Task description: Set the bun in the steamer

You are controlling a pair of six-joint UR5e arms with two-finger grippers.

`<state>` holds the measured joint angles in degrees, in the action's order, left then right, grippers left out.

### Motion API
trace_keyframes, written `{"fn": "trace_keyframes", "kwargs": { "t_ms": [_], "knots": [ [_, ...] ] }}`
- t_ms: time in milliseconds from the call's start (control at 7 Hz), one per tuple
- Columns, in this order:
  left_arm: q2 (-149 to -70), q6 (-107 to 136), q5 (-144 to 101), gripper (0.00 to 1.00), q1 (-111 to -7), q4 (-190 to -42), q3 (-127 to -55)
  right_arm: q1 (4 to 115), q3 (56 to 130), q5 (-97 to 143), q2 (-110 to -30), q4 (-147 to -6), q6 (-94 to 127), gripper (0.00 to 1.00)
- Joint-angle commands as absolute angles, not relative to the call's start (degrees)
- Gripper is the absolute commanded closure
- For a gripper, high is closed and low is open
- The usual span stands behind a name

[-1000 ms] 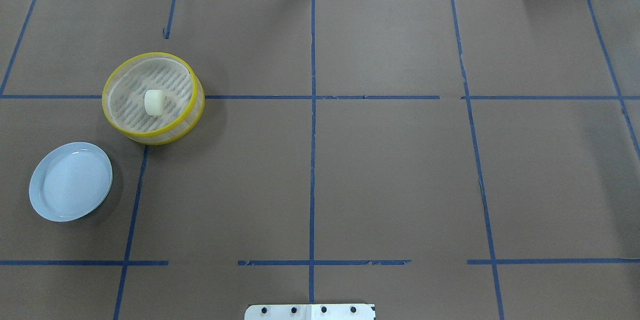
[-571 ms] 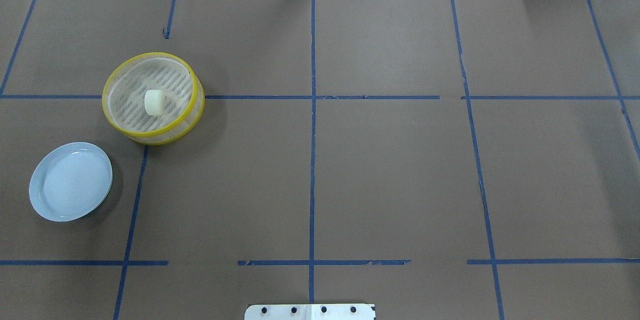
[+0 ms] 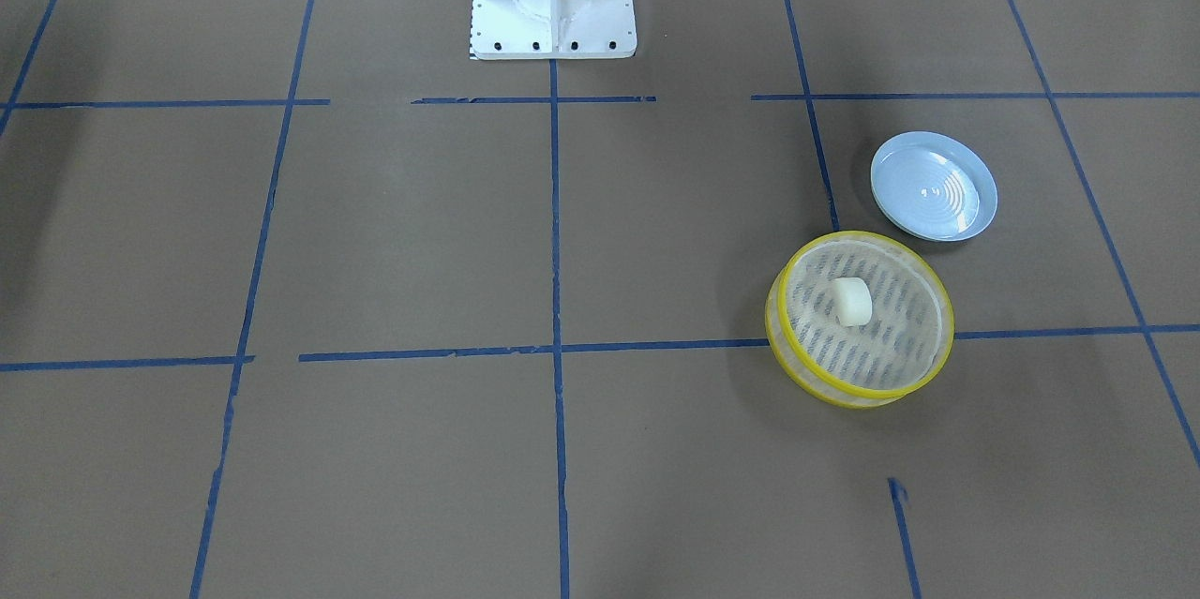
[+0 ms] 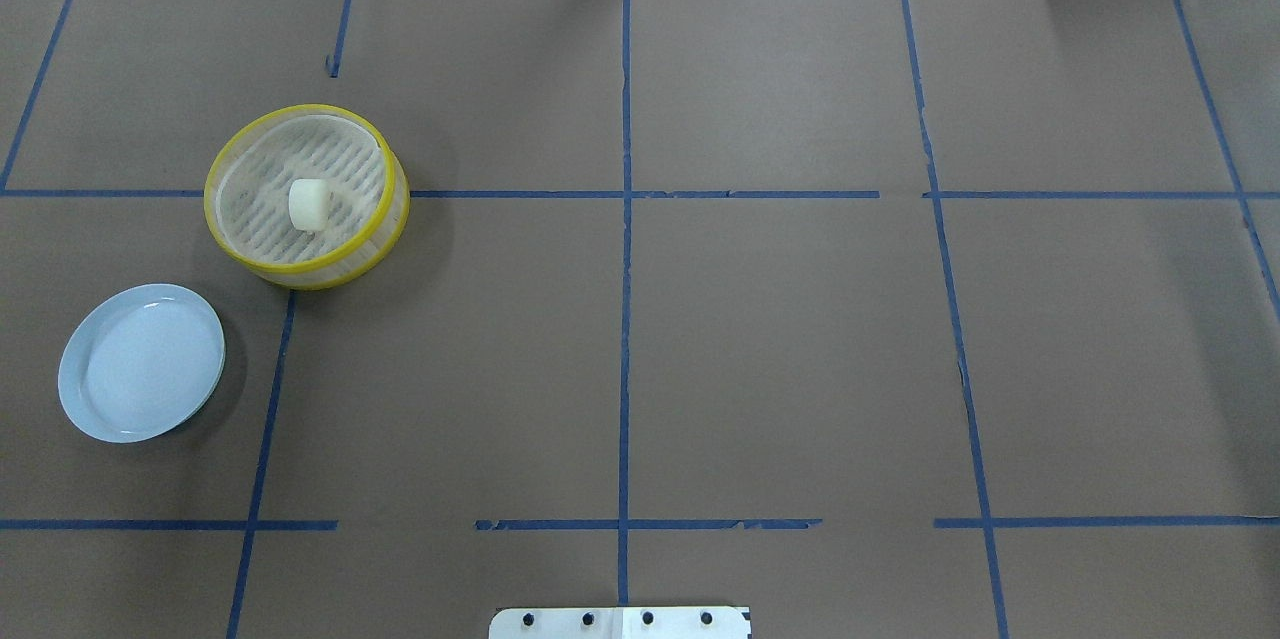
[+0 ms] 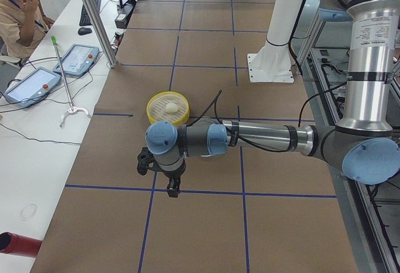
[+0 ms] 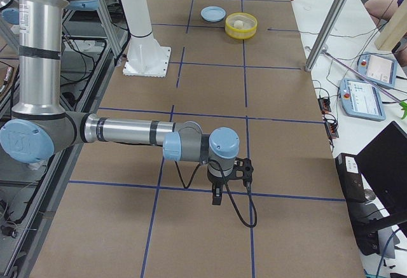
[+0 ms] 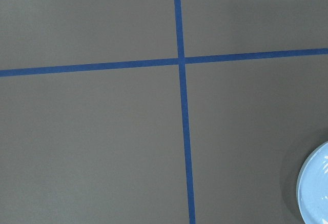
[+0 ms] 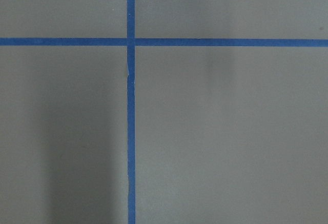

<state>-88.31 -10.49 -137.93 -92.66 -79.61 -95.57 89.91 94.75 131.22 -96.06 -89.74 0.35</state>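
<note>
The bun (image 4: 308, 203) sits inside the steamer (image 4: 232, 237), close to the middle of its slatted floor. It is short and stubby, and I cannot tell which way its long side points. The steamer stands on the left part of the counter (image 4: 780, 339), on a blue tape line (image 4: 626, 219). A pale blue plate (image 4: 140, 362) lies near it, closer to the robot and a bit more to the left, not touching it.

The left arm reaches out flat over the counter. Its wrist bends so the left claw (image 5: 171, 190) points straight down above a tape cross, near the plate. The right arm does the same, well apart from the steamer, with the right claw (image 6: 216, 198) pointing down. I cannot tell if either claw is open or closed.
</note>
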Motion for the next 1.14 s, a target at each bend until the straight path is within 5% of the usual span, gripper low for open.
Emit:
{"fn": "trace_keyframes", "kwargs": {
  "t_ms": [0,1000],
  "knots": [
    [-85.87,-10.81,-137.99,0.00,-92.64,-80.24,-96.41,89.91,94.75,131.22,-96.06,-89.74,0.35,0.00],
    [-90.44,-10.55,-137.64,0.00,-94.31,-81.04,-97.65,89.91,94.75,131.22,-96.06,-89.74,0.35,0.00]
  ]
}}
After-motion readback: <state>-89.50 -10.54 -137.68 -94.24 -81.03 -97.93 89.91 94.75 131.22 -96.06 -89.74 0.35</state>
